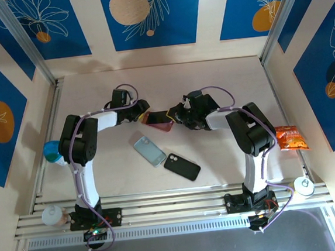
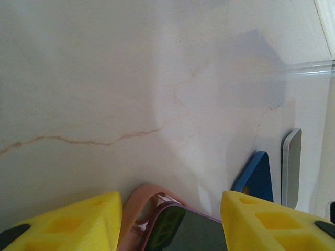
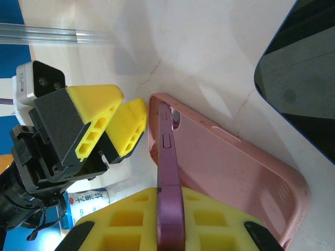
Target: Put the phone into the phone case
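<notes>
Top external: arms inward, toward case (image 1: 159,121)

Three phones (image 1: 181,166), one pink case (image 1: 159,120)

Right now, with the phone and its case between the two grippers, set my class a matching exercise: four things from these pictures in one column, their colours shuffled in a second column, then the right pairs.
Things
1. phone held on edge
2. phone case
3. snack bag
4. phone lying nearest the arm bases

Colours
A. orange
B. purple
C. black
D. pink

Pairs: 1-B, 2-D, 3-A, 4-C
</notes>
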Tool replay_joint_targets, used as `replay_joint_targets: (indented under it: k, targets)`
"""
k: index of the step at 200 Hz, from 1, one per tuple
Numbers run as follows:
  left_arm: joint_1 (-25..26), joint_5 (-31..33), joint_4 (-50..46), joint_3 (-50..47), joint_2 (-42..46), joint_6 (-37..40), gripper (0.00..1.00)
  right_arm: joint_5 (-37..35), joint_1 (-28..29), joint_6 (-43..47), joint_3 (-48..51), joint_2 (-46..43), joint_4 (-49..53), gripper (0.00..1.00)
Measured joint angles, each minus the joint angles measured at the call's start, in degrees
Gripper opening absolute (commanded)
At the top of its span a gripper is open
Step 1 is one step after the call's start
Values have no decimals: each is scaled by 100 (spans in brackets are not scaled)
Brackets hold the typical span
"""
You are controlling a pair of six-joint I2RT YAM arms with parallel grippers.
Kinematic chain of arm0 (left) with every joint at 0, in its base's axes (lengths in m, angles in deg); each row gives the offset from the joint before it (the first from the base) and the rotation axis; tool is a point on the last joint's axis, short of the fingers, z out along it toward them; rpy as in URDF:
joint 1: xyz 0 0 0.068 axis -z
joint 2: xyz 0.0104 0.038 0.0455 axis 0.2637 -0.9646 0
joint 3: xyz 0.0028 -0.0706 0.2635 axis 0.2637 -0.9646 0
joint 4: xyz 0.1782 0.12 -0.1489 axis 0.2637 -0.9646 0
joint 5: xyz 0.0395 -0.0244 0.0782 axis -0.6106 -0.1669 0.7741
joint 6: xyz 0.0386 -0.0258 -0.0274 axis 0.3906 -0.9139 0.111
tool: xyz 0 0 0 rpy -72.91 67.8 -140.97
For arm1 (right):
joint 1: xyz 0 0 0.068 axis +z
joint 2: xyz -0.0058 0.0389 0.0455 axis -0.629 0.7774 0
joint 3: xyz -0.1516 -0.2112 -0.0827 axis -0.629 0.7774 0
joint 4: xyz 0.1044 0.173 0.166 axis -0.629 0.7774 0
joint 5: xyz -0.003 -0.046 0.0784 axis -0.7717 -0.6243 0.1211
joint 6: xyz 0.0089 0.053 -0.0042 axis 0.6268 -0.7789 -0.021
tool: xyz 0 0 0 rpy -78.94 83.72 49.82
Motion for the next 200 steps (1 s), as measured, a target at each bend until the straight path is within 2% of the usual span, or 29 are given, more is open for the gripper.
replay_joint_targets:
  k: [106, 200]
  targets:
    - [0, -22, 588, -529, 138, -2, 52, -291, 195, -140, -129, 214, -225, 0]
    - [-11, -20, 835, -1241, 592, -120, 52, -105, 85, -273, -188, 269, -186, 0]
